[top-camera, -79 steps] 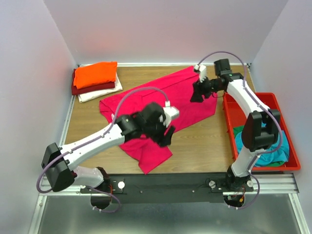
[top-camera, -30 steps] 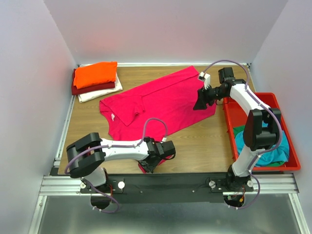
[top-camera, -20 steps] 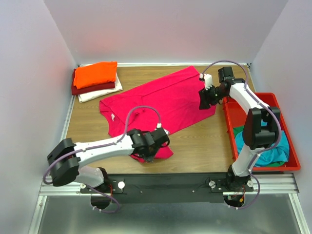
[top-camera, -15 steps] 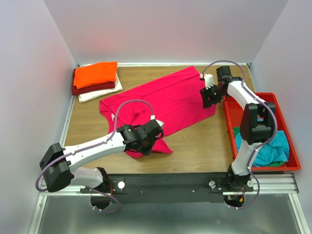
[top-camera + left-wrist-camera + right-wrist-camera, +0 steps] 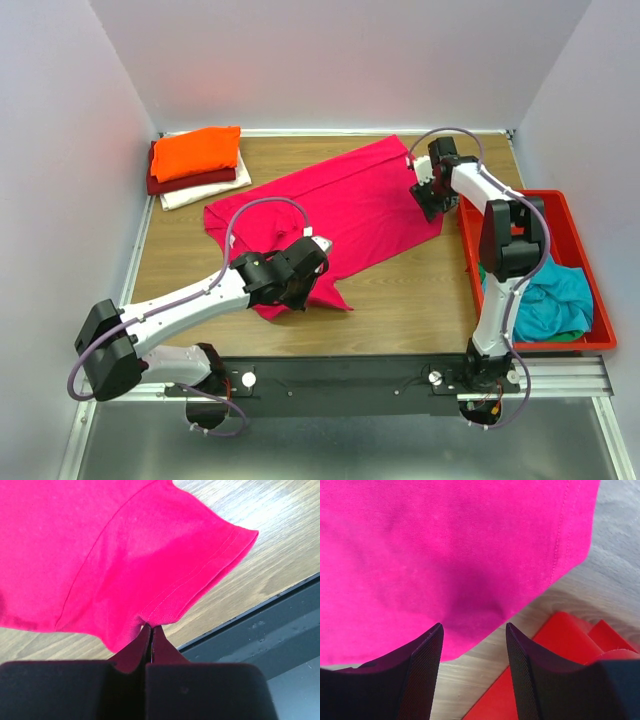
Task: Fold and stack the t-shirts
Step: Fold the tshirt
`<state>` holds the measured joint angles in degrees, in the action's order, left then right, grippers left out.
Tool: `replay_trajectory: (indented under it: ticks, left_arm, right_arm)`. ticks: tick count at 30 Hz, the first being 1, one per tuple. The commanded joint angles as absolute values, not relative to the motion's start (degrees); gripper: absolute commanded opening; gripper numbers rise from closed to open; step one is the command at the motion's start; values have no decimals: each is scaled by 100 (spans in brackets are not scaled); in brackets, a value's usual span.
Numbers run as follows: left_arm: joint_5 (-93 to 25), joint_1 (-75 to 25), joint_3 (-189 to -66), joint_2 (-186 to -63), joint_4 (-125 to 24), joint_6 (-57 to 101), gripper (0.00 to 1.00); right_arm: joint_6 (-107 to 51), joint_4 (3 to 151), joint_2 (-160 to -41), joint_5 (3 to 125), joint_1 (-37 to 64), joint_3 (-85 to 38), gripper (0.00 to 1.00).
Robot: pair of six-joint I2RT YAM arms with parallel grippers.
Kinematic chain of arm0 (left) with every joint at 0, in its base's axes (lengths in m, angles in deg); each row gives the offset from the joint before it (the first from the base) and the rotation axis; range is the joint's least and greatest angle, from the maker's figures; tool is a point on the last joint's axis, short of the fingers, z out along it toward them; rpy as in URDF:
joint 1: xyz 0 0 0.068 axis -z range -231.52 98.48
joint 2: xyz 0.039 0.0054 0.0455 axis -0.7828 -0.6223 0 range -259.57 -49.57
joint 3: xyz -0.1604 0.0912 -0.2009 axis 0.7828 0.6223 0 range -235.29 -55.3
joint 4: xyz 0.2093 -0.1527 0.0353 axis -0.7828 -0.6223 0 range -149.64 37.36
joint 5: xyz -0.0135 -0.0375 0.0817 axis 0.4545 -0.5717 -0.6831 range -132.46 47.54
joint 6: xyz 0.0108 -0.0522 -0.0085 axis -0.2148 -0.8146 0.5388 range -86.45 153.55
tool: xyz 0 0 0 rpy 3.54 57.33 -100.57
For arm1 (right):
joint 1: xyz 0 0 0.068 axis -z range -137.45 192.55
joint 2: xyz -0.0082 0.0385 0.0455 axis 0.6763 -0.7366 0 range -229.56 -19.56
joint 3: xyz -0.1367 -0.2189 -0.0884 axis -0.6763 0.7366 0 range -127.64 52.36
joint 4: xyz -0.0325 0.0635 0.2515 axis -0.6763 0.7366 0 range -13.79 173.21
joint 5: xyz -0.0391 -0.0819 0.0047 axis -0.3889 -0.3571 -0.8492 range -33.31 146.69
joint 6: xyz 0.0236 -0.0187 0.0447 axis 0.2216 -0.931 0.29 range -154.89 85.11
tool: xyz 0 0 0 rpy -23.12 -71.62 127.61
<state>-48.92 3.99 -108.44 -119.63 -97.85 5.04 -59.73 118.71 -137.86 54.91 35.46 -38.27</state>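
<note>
The setting reads as a robotics lab test cell, not a home or a shop. A wood-grain tabletop is enclosed on the left, far and right by plain white panels. The left arm and the right arm are mounted, with cables exposed, at an aluminium rail along the near edge. The room beyond the panels is hidden, so it can only be presumed.

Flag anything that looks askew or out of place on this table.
The pink-red t-shirt lies skewed across the table, its near edge pinched in the left gripper. A teal shirt sits crumpled in the red tray. Nothing looks damaged.
</note>
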Motion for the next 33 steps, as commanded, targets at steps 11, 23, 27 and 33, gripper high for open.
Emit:
replay_trajectory:
  ticks: [11,23,27,33]
  left_arm:
    - [-5108,271,-10865,-11768,-9667,754,0]
    - [-5204,192,-10944,-11760,-9729,824,0]
    - [-5213,175,-10944,-11742,-9746,789,0]
    - [-5230,157,-10944,-11733,-9764,789,0]
  right_arm:
    - [-5774,11849,-14252,5282,3473,-3791,26]
    - [-5985,11866,-13979,4940,2648,-4457,4]
    - [-6090,11945,-14243,4562,1928,-4827,27]
    - [-6021,12068,-14551,5018,1232,-5371,60]
